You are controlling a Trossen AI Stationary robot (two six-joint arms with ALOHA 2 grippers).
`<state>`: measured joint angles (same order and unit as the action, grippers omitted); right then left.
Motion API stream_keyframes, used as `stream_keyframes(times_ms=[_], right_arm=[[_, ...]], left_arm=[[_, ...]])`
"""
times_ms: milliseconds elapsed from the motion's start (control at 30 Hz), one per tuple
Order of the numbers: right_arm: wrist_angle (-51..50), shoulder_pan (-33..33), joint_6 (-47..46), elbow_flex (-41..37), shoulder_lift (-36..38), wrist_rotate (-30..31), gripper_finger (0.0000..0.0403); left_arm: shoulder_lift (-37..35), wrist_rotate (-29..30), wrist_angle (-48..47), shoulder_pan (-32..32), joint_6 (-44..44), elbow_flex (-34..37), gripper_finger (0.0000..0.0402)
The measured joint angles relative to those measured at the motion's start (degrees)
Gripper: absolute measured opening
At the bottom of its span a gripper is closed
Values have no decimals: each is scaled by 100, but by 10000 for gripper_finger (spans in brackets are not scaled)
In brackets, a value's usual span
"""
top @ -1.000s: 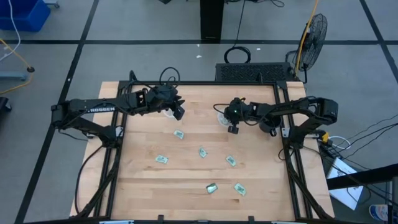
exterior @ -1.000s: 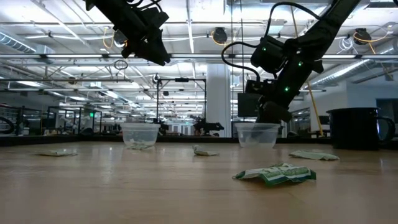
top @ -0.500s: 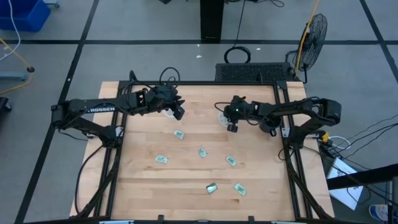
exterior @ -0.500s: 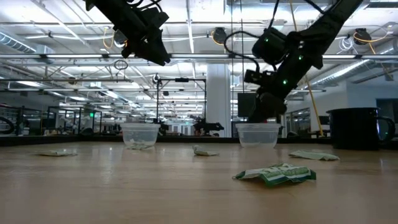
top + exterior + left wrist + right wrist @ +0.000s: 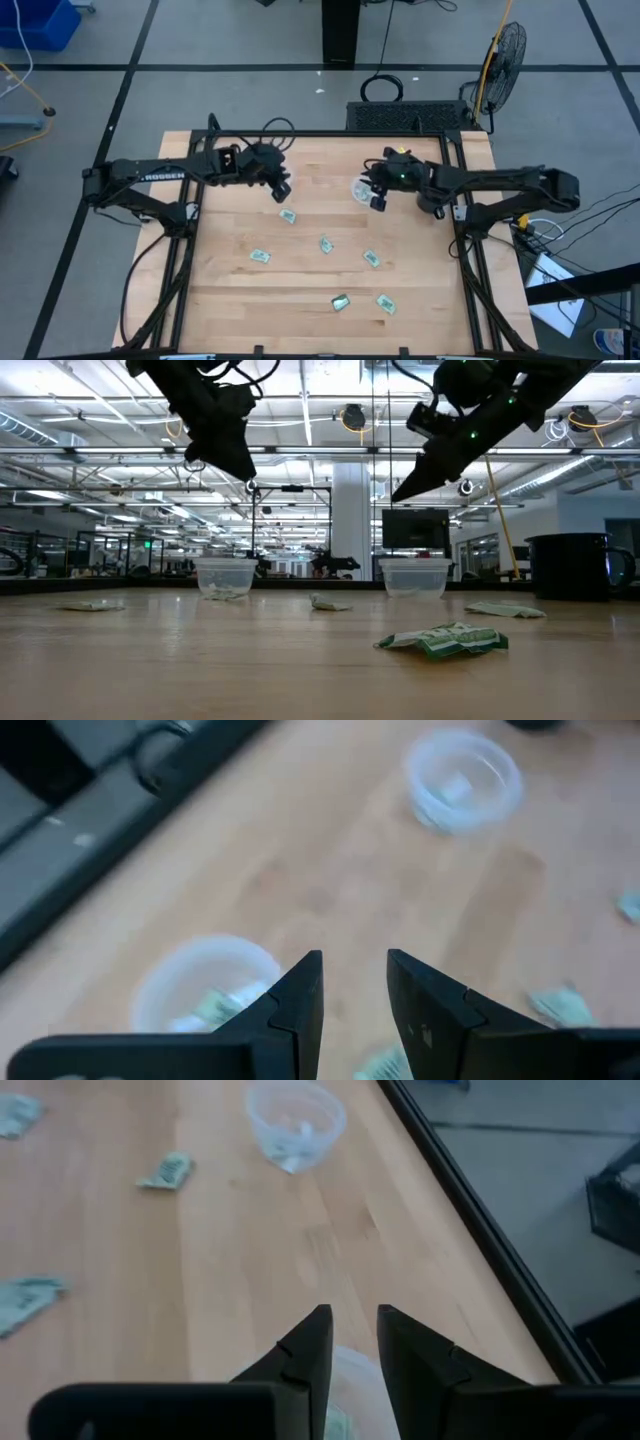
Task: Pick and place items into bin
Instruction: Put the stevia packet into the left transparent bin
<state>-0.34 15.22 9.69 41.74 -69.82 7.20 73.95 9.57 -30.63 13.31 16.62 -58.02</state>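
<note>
Several pale green and white packets lie flat on the wooden table, among them one [image 5: 288,215] close to my left gripper, others [image 5: 326,244] [image 5: 371,258] mid-table and one [image 5: 445,640] nearest the low camera. Two clear plastic cups stand toward the far side: the left cup [image 5: 225,575] with packets inside and the right cup [image 5: 360,190]. My left gripper [image 5: 283,190] hovers open beside the left cup [image 5: 205,990]. My right gripper [image 5: 377,198] hangs open and high over the right cup [image 5: 352,1380], fingers slanting down.
A black mug [image 5: 580,565] stands at the table's right side. A black metal frame [image 5: 480,1230] borders the table. Bare wood [image 5: 300,275] lies between the scattered packets and along the near edge.
My right gripper has risen well above the right cup and tipped so its fingers slant down, while its arm stretched toward the table's right. My left gripper has shifted a little toward the near edge and lower. The packets and cups have stayed put.
</note>
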Motion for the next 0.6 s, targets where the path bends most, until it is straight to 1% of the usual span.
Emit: stream_keyframes(times_ms=[133,233,333,500,600], right_arm=[[3,-183,-2,0,100,0,75],[-6,-272,-2,0,98,-2,75],[0,-323,-3,0,85,-2,75],[3,-334,-9,0,78,-2,75],[-3,-334,-9,0,78,-2,75]], left_arm=[[0,-382,-109,-333,-19,0,120],[0,-399,-111,-681,-156,0,120],[0,-392,-109,-1019,-78,0,120],[179,-86,-108,-1555,417,3,120],[454,155,-61,-1787,721,-2,120]])
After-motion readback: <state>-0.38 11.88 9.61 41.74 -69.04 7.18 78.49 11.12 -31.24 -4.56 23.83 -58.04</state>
